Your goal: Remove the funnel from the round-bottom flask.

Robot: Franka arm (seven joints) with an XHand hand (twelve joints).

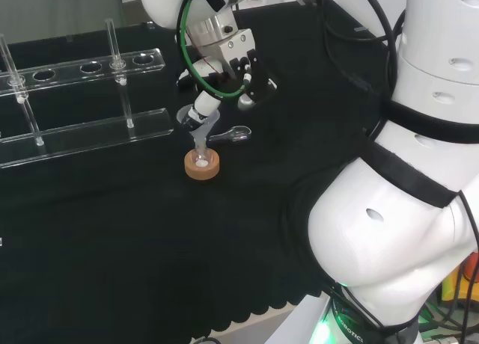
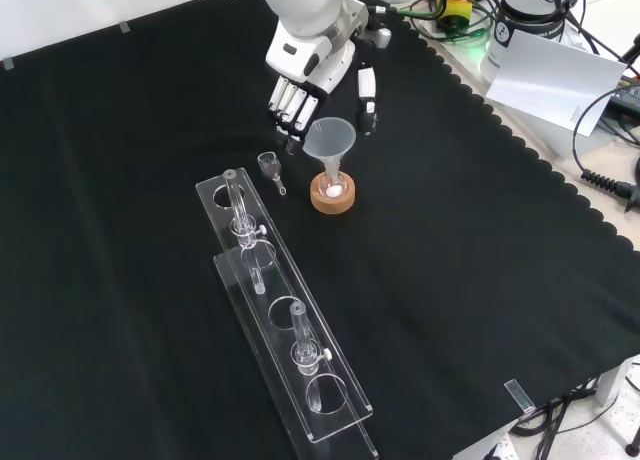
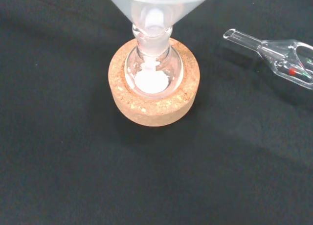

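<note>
The step in hand looks like the approach before the grasp: the translucent plastic funnel (image 2: 329, 140) is seated in the neck of the small clear round-bottom flask (image 3: 152, 71), which sits in a tan cork ring stand (image 2: 332, 195) on the black cloth-covered surface (image 2: 480, 260). The flask holds a little white powder at its bottom. In the front view the black and white robot hand (image 2: 305, 80) hangs just beyond the funnel, its fingers (image 2: 290, 105) pointing down and fairly straight on one side of the cone and its thumb (image 2: 367, 95) on the other, holding nothing and not plainly touching the rim. The next move probably calls for closing fingers and thumb on the cone, then lifting straight up so the stem clears the neck without tipping the flask. A small clear glass adapter (image 3: 274, 54) lies on the cloth near the stand, and a clear acrylic tube rack (image 2: 285, 325) stands nearer the camera in the front view.
</note>
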